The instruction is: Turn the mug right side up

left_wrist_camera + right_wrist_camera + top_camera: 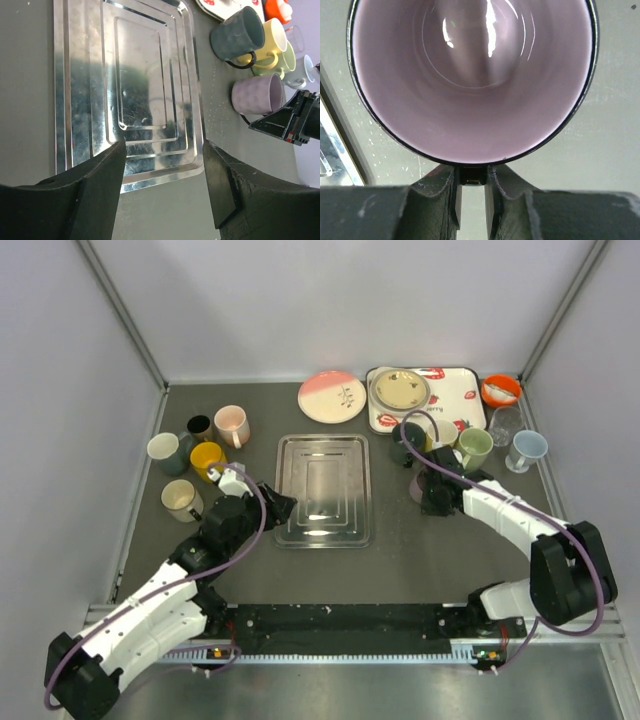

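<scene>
The lilac mug [257,94] stands upright on the dark table, right of the metal tray, its mouth turned toward my right gripper. In the right wrist view its pale purple inside [470,75] fills the frame. My right gripper [471,175] is shut on the mug's black handle just under the rim; it also shows in the top view [437,495], with the mug [418,487] at its tip. My left gripper [164,147] is open and empty, hovering over the left edge of the tray; it also shows in the top view [283,508].
A silver tray [322,490] lies mid-table. Several upright cups stand at the left, such as a yellow one [207,457] and a beige one [181,500]. Dark grey [408,440] and green [475,447] mugs stand just behind the lilac one. A pink plate [332,397] and a white tray [455,390] lie at the back.
</scene>
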Robot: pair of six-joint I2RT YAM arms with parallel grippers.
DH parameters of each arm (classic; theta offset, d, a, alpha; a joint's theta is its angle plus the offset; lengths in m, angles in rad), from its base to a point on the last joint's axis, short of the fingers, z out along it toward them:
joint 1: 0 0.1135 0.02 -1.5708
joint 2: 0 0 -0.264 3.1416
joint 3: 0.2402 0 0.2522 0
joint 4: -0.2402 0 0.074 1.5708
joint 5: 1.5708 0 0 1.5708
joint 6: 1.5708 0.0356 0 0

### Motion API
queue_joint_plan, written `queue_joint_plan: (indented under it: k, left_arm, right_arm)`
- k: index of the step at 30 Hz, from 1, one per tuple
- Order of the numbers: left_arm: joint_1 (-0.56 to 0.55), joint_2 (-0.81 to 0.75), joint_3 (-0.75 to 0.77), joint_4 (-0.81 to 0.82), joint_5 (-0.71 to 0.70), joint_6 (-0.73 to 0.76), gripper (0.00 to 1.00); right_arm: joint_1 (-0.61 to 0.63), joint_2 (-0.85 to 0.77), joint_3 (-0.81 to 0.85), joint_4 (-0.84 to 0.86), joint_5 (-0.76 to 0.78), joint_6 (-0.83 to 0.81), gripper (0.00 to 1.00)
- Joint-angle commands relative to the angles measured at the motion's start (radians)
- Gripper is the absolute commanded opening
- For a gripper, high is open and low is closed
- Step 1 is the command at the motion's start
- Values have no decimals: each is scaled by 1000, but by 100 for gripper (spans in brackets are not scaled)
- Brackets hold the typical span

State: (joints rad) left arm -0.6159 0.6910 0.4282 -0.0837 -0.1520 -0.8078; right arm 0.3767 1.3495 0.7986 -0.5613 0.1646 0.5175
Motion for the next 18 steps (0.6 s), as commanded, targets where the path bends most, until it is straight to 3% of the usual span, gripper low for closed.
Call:
queue_joint_plan:
  k: [1, 3, 4, 6, 9, 10, 13, 18]
  left_arm:
    - [2, 5, 50, -22, -23, 25, 68]
    - [2, 8, 50, -36, -31, 27, 68]
    - [2, 10, 52, -37, -34, 30, 68]
    - [2, 12, 55, -48, -44, 32, 68]
    - [2, 24, 66, -68, -53, 38, 70]
    - [2, 24, 67, -73, -57, 41, 70]
    - [2, 38, 78, -79, -61, 48, 73]
    - [2, 114, 112, -125, -89, 32, 83]
  right_arm:
    - [-1, 7, 19, 69, 15, -19, 0]
    - [-2, 13, 22, 66, -16, -34, 10]
    - [-2, 11, 25, 63, -23, -39, 24]
    - [-1, -1, 28, 48, -40, -46, 34]
    - [4, -79, 34, 26, -74, -56, 50]
    - [10, -105, 37, 20, -79, -57, 62]
    - [39, -205, 69, -25, -91, -60, 80]
    - [125, -421, 88, -6, -137, -45, 83]
